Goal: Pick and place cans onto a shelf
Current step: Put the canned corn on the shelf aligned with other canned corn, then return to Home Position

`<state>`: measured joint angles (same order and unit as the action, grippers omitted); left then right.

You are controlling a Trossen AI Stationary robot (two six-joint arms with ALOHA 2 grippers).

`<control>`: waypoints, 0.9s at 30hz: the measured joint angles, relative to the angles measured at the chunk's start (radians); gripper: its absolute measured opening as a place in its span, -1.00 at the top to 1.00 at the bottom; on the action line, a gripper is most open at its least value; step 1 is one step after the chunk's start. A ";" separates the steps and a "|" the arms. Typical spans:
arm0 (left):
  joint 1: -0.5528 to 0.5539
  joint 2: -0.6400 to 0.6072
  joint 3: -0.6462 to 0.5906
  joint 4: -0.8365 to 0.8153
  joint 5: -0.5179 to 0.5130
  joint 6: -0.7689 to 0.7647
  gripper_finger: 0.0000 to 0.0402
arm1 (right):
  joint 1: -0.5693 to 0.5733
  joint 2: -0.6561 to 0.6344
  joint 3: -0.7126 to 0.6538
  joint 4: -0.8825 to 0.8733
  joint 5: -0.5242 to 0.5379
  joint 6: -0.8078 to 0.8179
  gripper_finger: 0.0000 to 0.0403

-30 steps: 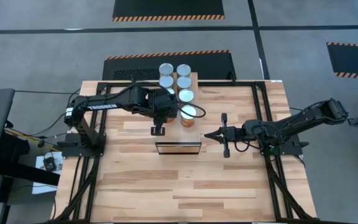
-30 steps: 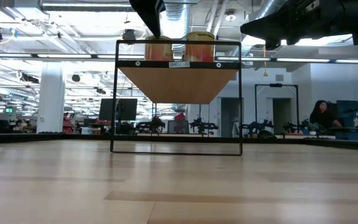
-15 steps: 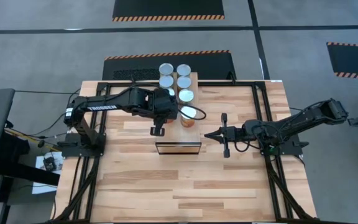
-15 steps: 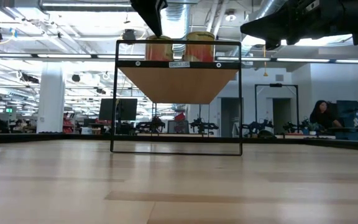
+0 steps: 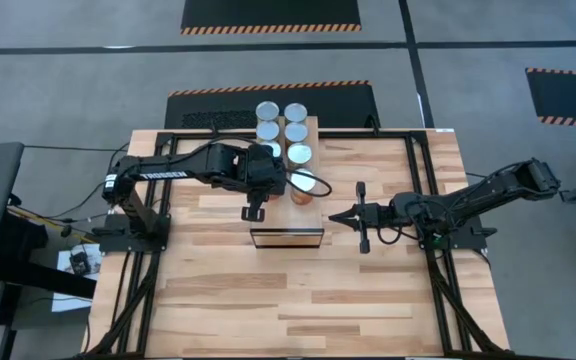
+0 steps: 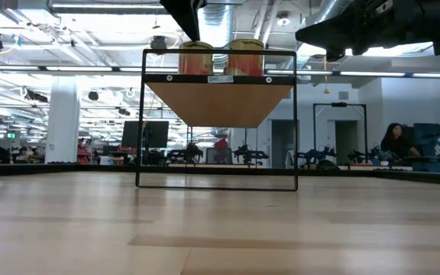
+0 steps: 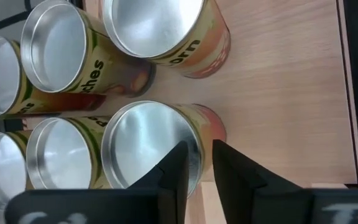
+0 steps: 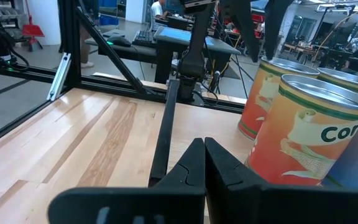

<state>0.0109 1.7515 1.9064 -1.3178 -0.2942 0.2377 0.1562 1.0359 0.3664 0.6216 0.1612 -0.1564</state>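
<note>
Above the shelf [image 5: 286,170], left claw [image 7: 197,163] points down, slightly parted over a can [image 7: 151,144]; right claw [image 8: 202,163] clenched

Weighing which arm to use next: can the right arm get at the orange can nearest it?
Probably yes: the right gripper waits beside the shelf, nothing between it and that can at the near edge. But the left gripper hovers there and could clash.
</note>
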 joint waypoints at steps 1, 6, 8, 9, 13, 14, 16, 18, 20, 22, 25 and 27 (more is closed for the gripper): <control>0.000 0.000 0.000 0.000 0.000 -0.005 0.68 | 0.000 0.000 0.000 0.000 0.000 0.000 0.95; 0.000 0.000 0.000 0.000 0.000 -0.006 0.60 | 0.000 0.000 0.000 0.000 0.000 0.000 0.95; 0.000 0.000 0.000 0.000 0.000 -0.006 0.57 | 0.000 0.000 0.000 0.000 0.000 0.000 0.95; 0.000 0.000 0.000 0.000 0.000 -0.006 0.56 | 0.000 0.000 0.000 0.000 0.000 0.000 0.95; -0.009 -0.015 0.001 0.000 -0.001 0.001 0.55 | 0.000 0.000 0.000 0.000 0.000 0.000 0.94; -0.012 -0.026 0.001 -0.001 -0.001 0.006 0.55 | 0.000 0.000 0.000 0.000 0.000 0.000 0.94; -0.019 -0.044 0.001 -0.001 -0.001 0.006 0.55 | 0.000 0.000 0.000 0.000 0.000 0.000 0.94; -0.028 -0.068 0.001 0.002 0.000 -0.001 0.55 | 0.000 0.000 0.000 0.000 0.000 0.003 0.94; -0.037 -0.097 0.001 0.003 0.000 -0.017 0.55 | 0.000 0.000 0.001 0.000 0.000 0.008 0.93; -0.047 -0.128 0.001 0.005 -0.001 -0.036 0.55 | 0.000 0.000 0.001 0.000 0.000 0.010 0.93; -0.064 -0.167 0.001 0.008 -0.001 -0.059 0.55 | 0.000 0.000 0.001 0.000 0.000 0.010 0.93; -0.072 -0.196 -0.014 0.022 0.003 -0.065 0.55 | 0.000 0.000 0.001 0.000 0.000 0.010 0.93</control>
<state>-0.0610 1.5552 1.8926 -1.2962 -0.2910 0.1730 0.1566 1.0359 0.3672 0.6216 0.1614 -0.1460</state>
